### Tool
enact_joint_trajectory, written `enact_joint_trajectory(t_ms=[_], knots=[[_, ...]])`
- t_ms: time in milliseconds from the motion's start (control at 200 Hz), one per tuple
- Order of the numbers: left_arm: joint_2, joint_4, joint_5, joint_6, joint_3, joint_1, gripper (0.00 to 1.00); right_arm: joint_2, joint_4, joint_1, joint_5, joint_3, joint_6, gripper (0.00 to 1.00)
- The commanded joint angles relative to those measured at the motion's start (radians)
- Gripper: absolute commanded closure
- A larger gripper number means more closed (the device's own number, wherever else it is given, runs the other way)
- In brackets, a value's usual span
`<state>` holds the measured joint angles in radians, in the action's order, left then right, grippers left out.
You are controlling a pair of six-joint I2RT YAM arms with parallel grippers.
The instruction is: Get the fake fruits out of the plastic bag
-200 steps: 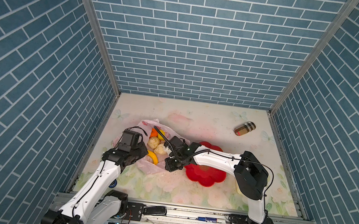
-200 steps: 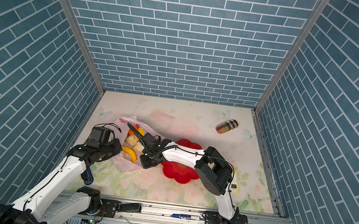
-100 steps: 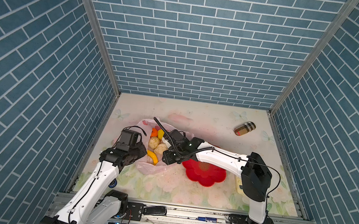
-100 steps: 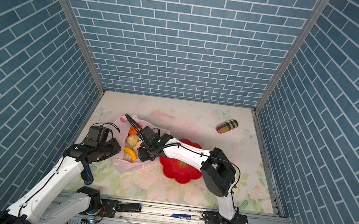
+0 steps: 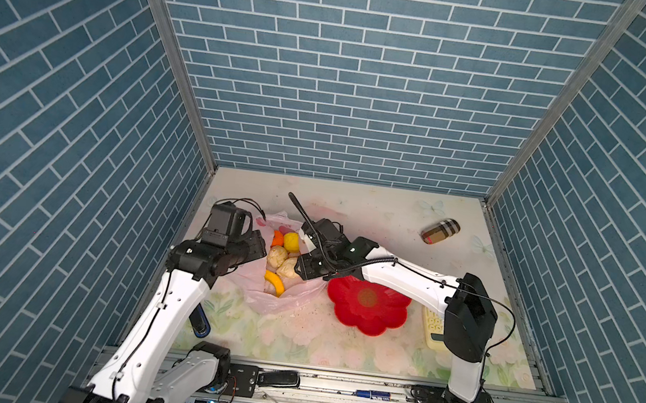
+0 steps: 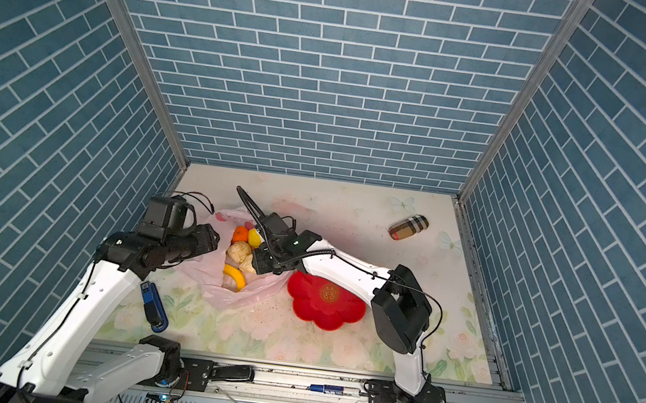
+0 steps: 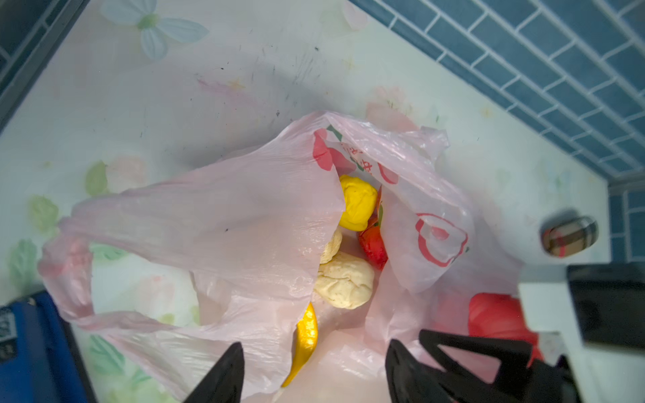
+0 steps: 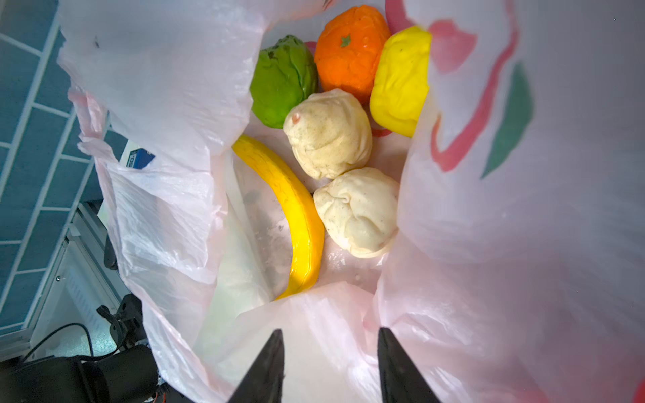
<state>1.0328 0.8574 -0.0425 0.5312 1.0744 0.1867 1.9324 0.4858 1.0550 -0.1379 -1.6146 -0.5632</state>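
Observation:
The plastic bag (image 5: 283, 302) (image 6: 234, 296) lies open at the left of the floral table. The fake fruits sit inside it. In the right wrist view I see a green ball (image 8: 282, 80), an orange-red one (image 8: 350, 49), a yellow lump (image 8: 401, 80), two cream ones (image 8: 328, 134) (image 8: 357, 213) and a banana (image 8: 293, 216). My left gripper (image 5: 259, 245) (image 7: 316, 352) hangs open over the bag's left rim. My right gripper (image 5: 302, 269) (image 8: 330, 335) is open at the right rim, with loose bag film (image 8: 314, 349) lying between its tips.
A red flower-shaped dish (image 5: 369, 306) (image 6: 326, 301) sits right of the bag, under the right arm. A plaid case (image 5: 440, 231) lies far right at the back. A blue object (image 6: 152, 305) lies near the left arm. A cream keypad (image 5: 433, 329) lies beside the right arm's elbow.
My left gripper went from shut to wide open and let go of the bag. The right gripper opened wider and shifted back toward the bag's mouth. The bag has slumped open.

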Motion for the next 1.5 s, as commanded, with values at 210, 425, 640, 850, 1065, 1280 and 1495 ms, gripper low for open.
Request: enact_joint_trajectory(t_ms=[210, 425, 640, 850, 1065, 1280, 1495], knots=[[0.179, 0.1, 0.031, -0.187, 0.02, 0.004, 0.07, 0.027, -0.04, -0.001, -0.032, -0.083, -0.091, 0.53], [0.274, 0.035, 0.042, -0.198, 0.012, 0.015, 0.06, 0.043, -0.037, -0.003, -0.04, -0.104, -0.092, 0.54], [0.357, -0.01, 0.073, -0.186, 0.012, 0.023, 0.12, 0.048, -0.038, -0.001, -0.034, -0.106, -0.101, 0.54], [0.359, -0.048, 0.068, -0.14, -0.026, 0.023, 0.24, 0.085, -0.026, 0.006, -0.022, -0.134, -0.179, 0.54], [0.293, -0.073, 0.066, -0.087, -0.118, 0.023, 0.31, 0.134, 0.007, 0.017, 0.009, -0.168, -0.278, 0.51], [0.183, -0.1, 0.081, -0.036, -0.208, 0.022, 0.34, 0.191, 0.023, 0.033, 0.02, -0.179, -0.381, 0.43], [0.102, -0.103, 0.099, -0.022, -0.252, 0.023, 0.36, 0.208, 0.008, 0.034, 0.074, -0.149, -0.465, 0.33]])
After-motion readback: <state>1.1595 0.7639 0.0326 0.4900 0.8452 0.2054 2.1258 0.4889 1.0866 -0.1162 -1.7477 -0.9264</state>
